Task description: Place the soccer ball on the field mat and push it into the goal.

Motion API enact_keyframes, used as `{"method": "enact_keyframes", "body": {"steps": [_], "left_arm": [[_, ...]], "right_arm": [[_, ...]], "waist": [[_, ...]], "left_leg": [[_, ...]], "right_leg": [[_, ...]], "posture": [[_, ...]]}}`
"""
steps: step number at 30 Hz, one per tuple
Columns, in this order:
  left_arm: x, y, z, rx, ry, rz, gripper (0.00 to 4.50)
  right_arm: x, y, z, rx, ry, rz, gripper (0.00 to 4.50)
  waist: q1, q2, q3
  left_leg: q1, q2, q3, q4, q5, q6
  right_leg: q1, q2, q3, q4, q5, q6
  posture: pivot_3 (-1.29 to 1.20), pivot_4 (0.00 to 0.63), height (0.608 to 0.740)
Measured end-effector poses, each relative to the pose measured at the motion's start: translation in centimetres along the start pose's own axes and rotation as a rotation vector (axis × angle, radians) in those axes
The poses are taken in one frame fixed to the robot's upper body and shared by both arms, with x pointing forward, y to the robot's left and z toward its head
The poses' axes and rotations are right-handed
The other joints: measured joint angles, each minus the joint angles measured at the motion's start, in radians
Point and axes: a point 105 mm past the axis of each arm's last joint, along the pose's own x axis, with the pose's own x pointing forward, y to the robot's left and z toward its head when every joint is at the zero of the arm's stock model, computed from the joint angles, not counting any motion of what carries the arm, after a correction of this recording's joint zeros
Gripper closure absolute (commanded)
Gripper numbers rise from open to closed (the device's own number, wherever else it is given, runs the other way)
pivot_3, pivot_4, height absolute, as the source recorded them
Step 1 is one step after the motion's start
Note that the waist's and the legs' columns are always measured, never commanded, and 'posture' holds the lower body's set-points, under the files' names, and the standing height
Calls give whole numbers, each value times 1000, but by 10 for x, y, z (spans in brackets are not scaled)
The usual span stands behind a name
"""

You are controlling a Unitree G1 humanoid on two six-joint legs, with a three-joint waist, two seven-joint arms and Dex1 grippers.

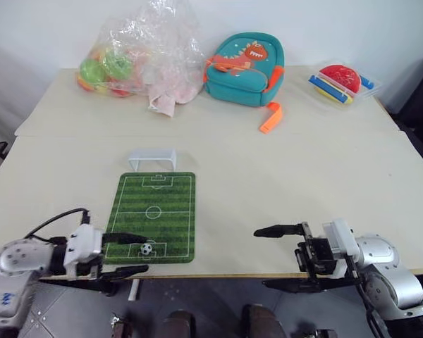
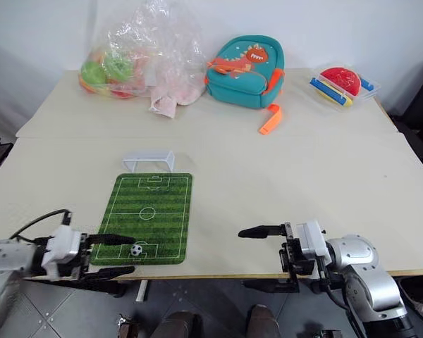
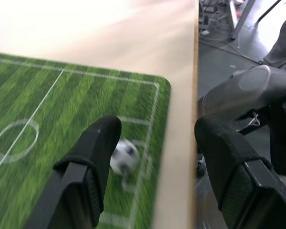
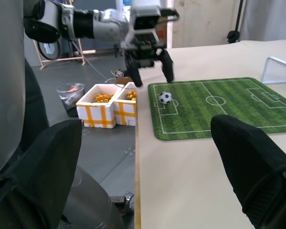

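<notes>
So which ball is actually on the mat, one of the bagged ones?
No, the soccer ball: tiny, white with black patches, lying free on the field mat by the left gripper. The green and orange balls sit bagged.

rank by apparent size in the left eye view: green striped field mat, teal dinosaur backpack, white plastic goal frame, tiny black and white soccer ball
1. Green striped field mat
2. Teal dinosaur backpack, though it sits farther back
3. White plastic goal frame
4. Tiny black and white soccer ball

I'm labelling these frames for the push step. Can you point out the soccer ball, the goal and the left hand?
soccer ball [image 1: 146,248]: left eye view, centre of the ball.
goal [image 1: 152,152]: left eye view, top bar of the white frame.
left hand [image 1: 135,253]: left eye view, midway between its two open fingertips.
</notes>
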Motion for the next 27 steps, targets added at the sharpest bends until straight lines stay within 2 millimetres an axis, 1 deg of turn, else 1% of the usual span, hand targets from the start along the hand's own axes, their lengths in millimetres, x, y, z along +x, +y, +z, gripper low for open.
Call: {"method": "enact_keyframes", "body": {"steps": [3,5,6,7,8,9,14,19,22,25,27], "left_arm": [[-21,-4,-1,-28,10,69,1468],[-27,-14,-5,-59,27,70,1853],[-26,-21,-8,-76,28,57,2022],[-22,-29,-10,-94,23,35,2257],[-19,-36,-14,-114,17,15,2646],[-16,-40,-16,-130,11,1,2940],[-5,-48,-20,-119,-9,-33,4478],[-1,-46,-19,-83,-30,-45,4478],[3,-37,-19,-56,-55,-30,4478],[13,-30,-19,-49,-76,-37,4478],[18,-25,-23,-54,-70,-41,4478]], "right_arm": [[-1,0,0,3,0,5,0],[-1,1,-1,5,0,10,0],[-2,1,-1,5,1,13,0],[-3,0,-2,6,1,11,0],[-3,-1,-3,5,3,10,0],[-4,-3,-3,-6,2,7,0],[-4,-8,0,-74,-26,-3,0],[-10,-8,6,-145,-26,-22,0],[-10,-8,7,-178,-28,-30,0],[-10,-8,5,-166,-27,-38,0],[-9,-8,5,-157,-28,-42,0]], "waist": [[0,0,0],[0,0,0],[0,0,0],[0,0,0],[1,0,0],[2,0,0],[3,0,0],[1,0,0],[2,0,0],[2,0,0],[1,0,0]], "left_leg": [[0,0,-1,0,-1,0],[0,0,-2,0,-1,1],[0,0,-2,0,-1,1],[0,0,-2,0,-2,2],[0,0,-2,0,-2,2],[0,0,-2,0,-2,2],[0,0,-1,0,-2,2],[0,0,-1,0,-2,2],[0,0,1,0,-2,2],[0,-1,1,0,-2,2],[0,0,1,1,-2,2]], "right_leg": [[0,0,0,-1,0,0],[0,0,0,-1,0,0],[0,0,0,-2,0,0],[0,0,0,-2,0,0],[0,-1,0,-2,0,0],[0,0,0,-2,0,0],[0,0,0,-2,0,0],[0,0,0,-2,0,0],[0,0,0,-2,0,0],[1,0,0,-1,0,0],[0,0,0,0,0,0]], "posture": [[0,150,740],[0,150,740],[0,150,740],[0,150,740],[0,150,740],[0,150,740],[0,150,740],[0,150,740],[0,150,740],[0,150,740],[0,150,740]]}}
